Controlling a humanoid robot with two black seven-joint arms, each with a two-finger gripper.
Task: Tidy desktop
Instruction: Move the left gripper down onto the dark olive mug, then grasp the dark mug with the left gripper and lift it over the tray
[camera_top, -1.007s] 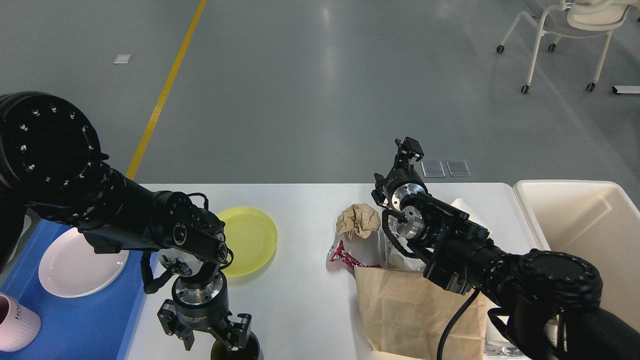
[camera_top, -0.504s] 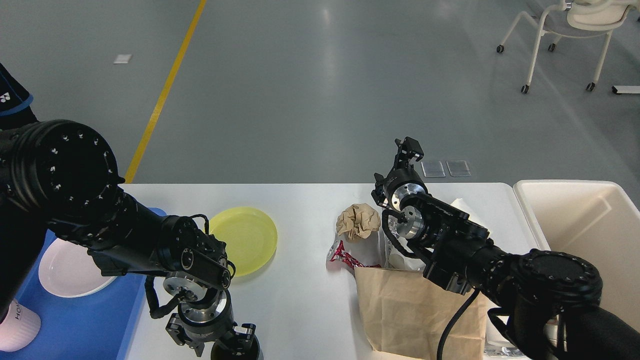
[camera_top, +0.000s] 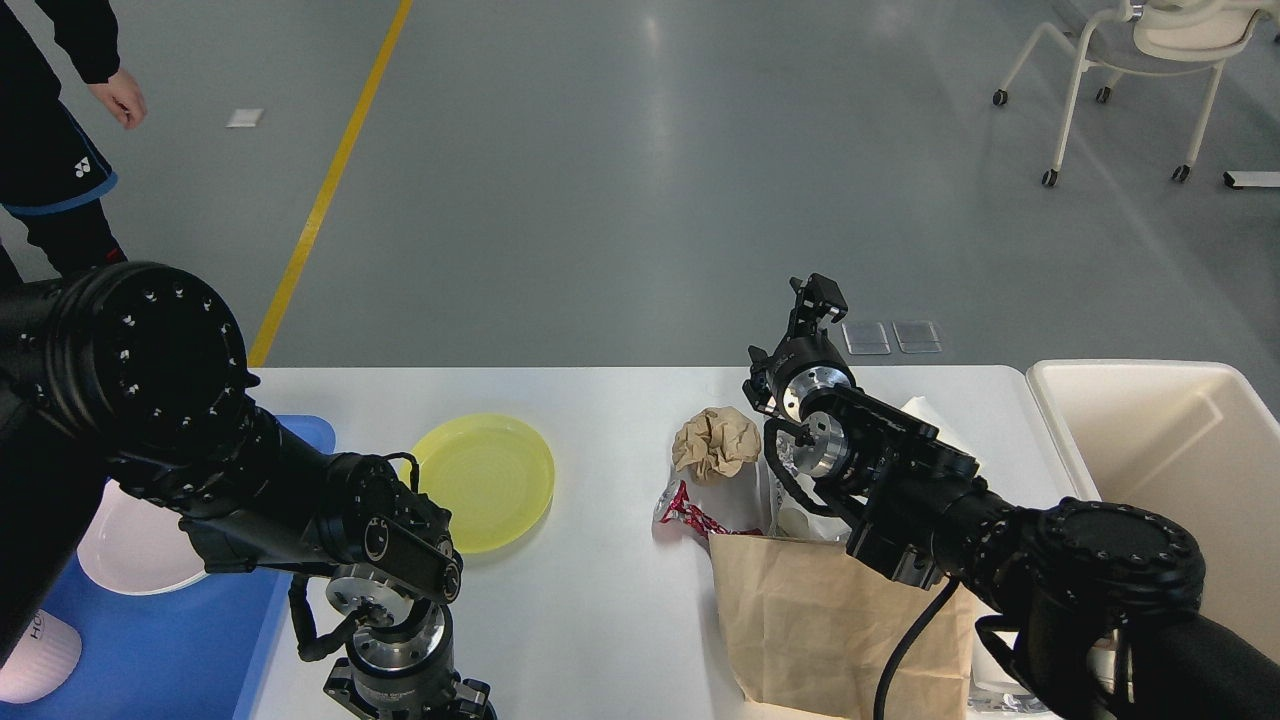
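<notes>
Room: grey floor, a bystander (camera_top: 55, 130) at far left beyond your desktop (camera_top: 610, 400).
Left claw (camera_top: 410, 700): cut off at the bottom edge; you cannot tell its state.
Right claw (camera_top: 818, 298): raised over the far edge, open and empty.
Clutter: plate (camera_top: 485, 480), paper ball (camera_top: 715, 440), bag (camera_top: 830, 620).
Risk: your left elbow could sweep the plate; your right forearm could drag the bag.
</notes>
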